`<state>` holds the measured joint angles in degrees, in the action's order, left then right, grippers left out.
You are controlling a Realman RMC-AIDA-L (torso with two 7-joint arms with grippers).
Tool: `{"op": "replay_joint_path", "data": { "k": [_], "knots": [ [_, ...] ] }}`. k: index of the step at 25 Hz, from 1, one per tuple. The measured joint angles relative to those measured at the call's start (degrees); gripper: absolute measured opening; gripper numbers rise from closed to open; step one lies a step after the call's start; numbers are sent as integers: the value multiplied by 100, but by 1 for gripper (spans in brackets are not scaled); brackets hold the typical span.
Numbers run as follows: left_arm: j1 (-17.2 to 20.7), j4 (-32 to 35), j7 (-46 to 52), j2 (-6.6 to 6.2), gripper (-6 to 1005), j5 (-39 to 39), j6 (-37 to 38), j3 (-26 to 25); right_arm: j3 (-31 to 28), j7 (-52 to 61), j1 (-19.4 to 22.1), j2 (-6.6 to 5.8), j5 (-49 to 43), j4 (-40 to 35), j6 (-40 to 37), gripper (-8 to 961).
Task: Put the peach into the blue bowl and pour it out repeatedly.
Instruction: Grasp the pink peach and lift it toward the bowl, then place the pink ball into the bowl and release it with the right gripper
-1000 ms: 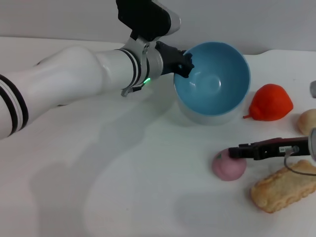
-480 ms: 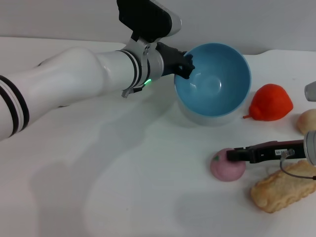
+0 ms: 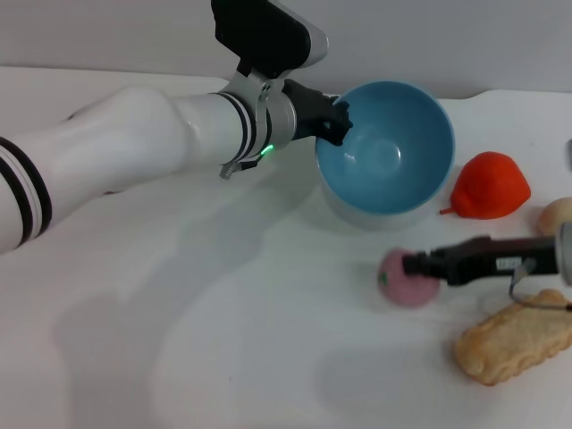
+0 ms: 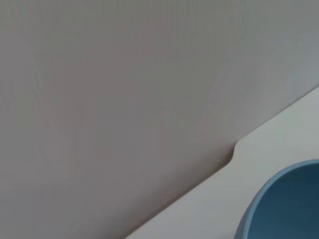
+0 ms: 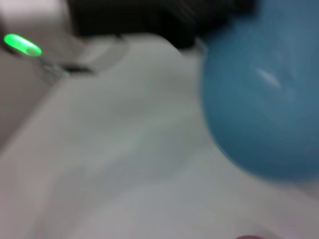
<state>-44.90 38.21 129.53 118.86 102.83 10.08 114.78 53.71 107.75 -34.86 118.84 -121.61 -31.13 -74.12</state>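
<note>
The blue bowl (image 3: 389, 147) is held tipped toward me at the back of the white table, its inside bare. My left gripper (image 3: 335, 117) is shut on its left rim. A part of that rim (image 4: 284, 204) shows in the left wrist view. The pale-pink peach (image 3: 400, 279) hangs just in front of the bowl, with my right gripper (image 3: 418, 264) reaching in from the right and shut on it. The right wrist view shows the bowl (image 5: 269, 99) close ahead and the left gripper (image 5: 149, 20) beyond it.
A red-orange pointed fruit (image 3: 490, 186) lies right of the bowl, and a beige ball (image 3: 559, 217) sits at the right edge. A bread-like piece (image 3: 514, 340) lies under the right arm. The table's back edge runs close behind the bowl.
My right gripper has moved left and up toward the bowl, carrying the peach off its earlier spot. The bowl and left arm have barely moved.
</note>
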Motion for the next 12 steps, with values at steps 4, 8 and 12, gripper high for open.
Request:
{"op": "replay_joint_path", "data": {
  "k": [4, 8, 12],
  "knots": [
    [-63, -9, 2, -55, -1, 22, 410, -149, -60, -131, 219, -31, 520, -857, -819, 46],
    [-134, -17, 2, -79, -1, 79, 1033, -597, -95, 173, 370, -21, 774, -1946, -1085, 45],
    [-281, -19, 89, -83, -1, 149, 1568, -708, -311, 428, 256, -32, 824, -2434, -1037, 45]
  ]
}}
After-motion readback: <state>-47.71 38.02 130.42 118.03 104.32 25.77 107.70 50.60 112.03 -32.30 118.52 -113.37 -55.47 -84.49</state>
